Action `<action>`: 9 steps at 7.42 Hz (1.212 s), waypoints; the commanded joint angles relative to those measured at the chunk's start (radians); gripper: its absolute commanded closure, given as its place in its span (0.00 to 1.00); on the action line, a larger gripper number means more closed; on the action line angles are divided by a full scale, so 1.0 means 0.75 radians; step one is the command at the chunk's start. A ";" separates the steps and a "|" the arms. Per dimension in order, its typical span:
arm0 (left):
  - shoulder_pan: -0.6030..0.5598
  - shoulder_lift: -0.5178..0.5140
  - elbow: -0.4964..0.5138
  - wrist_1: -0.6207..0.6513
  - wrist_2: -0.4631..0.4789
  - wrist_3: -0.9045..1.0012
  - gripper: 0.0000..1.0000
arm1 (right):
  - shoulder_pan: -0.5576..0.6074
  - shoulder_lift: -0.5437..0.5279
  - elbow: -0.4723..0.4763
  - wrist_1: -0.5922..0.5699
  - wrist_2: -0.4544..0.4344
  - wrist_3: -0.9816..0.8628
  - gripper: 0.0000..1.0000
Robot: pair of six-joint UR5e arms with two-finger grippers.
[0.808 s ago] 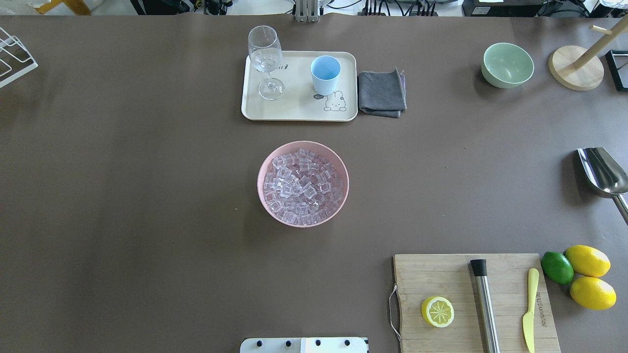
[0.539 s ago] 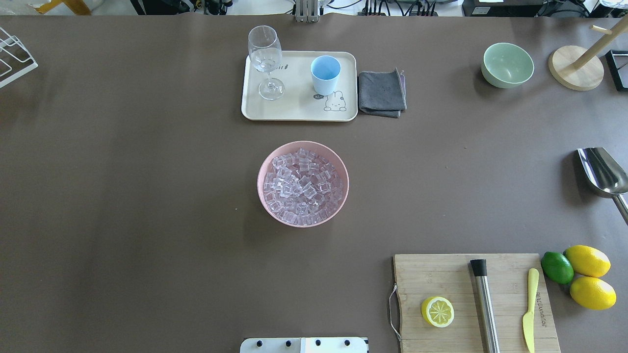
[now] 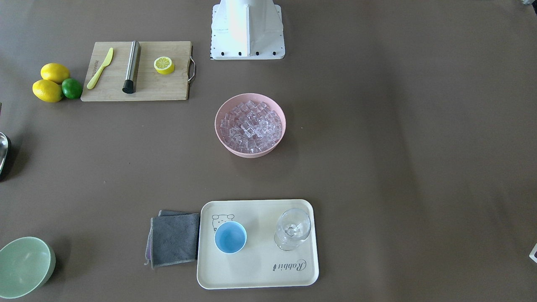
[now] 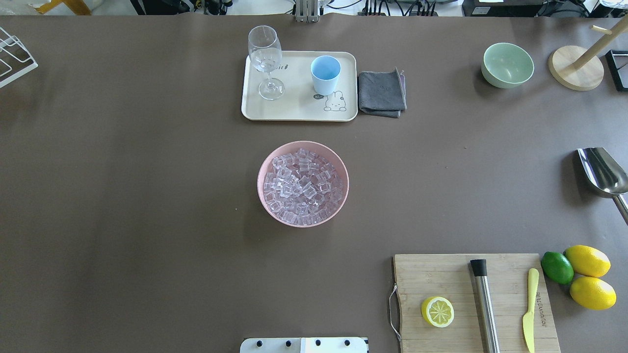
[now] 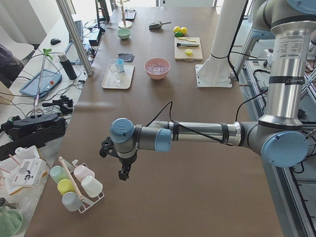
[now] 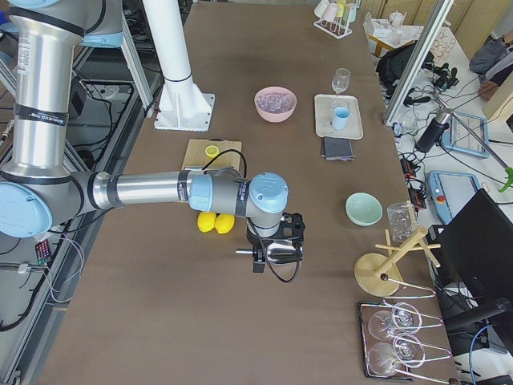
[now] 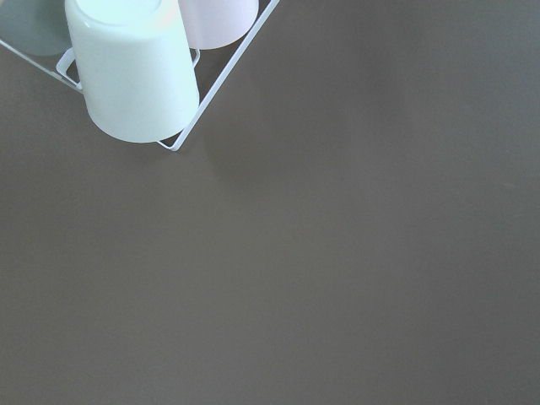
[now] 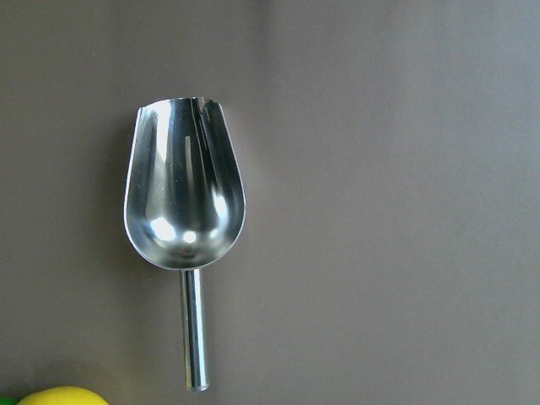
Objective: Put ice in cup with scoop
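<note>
The scoop (image 8: 186, 202) lies flat toward the robot's right, the right gripper (image 6: 264, 249) hanging over it; the left gripper (image 5: 122, 174) hovers beside a mug rack (image 5: 72, 177). I can't tell how either's jaws stand. The ice (image 4: 302, 182) fills the pink bowl (image 4: 258, 184), the cup (image 4: 325, 73) upright on its tray (image 4: 294, 110).

Bright, even light; soft shadows; sharp.

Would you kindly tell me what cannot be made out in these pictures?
- left gripper: shows only in the exterior left view, small; open or shut cannot be told.
- right gripper: likewise, exterior right view only.
- scoop: handle end cut off by the overhead view's right edge.
</note>
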 commanded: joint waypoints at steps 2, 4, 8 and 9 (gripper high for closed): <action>0.145 0.010 -0.136 -0.006 -0.004 0.000 0.01 | 0.000 -0.028 0.068 0.002 0.009 0.012 0.00; 0.386 -0.004 -0.208 -0.083 -0.004 0.000 0.01 | -0.053 -0.132 0.128 0.203 -0.001 0.197 0.00; 0.807 -0.093 -0.204 -0.511 0.006 0.002 0.01 | -0.227 -0.258 0.077 0.748 -0.091 0.591 0.01; 0.877 -0.124 -0.202 -0.515 0.008 0.002 0.01 | -0.237 -0.262 0.035 0.834 -0.130 0.593 0.01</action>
